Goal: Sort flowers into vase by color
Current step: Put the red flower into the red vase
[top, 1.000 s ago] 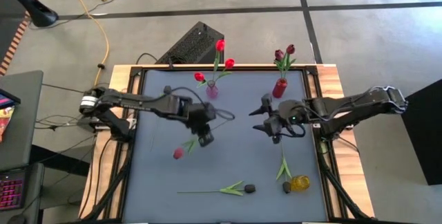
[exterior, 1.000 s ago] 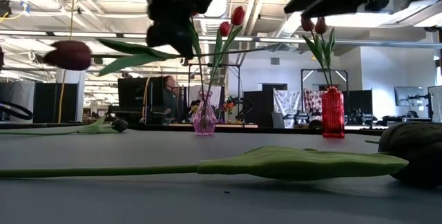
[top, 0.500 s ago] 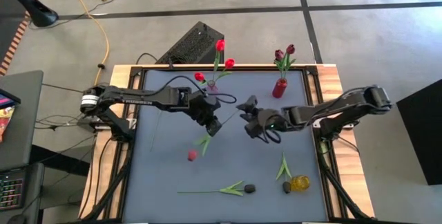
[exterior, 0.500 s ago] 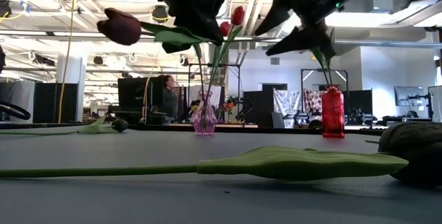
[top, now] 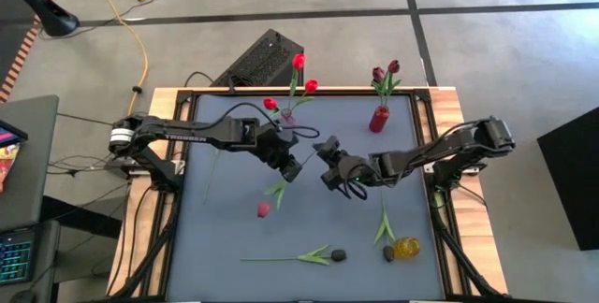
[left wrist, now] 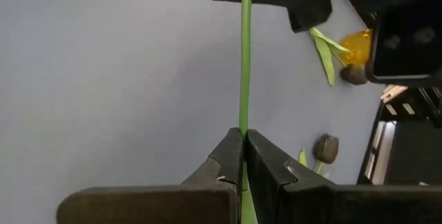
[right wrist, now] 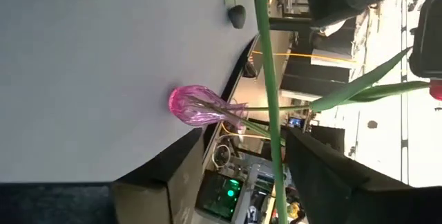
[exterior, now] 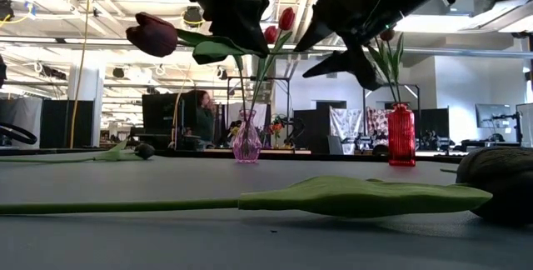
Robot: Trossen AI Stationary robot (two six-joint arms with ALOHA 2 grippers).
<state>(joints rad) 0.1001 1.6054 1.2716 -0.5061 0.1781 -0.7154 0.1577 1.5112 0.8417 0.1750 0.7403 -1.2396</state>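
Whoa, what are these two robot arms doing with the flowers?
They are sorting fake tulips into vases. The left gripper holds a dark tulip by its stem above the table, and the right gripper has its open fingers around that stem, as if to take it. The pink vase and red vase hold flowers; three black tulips lie loose.

Bright, even overhead light; low view backlit, foreground blurred.
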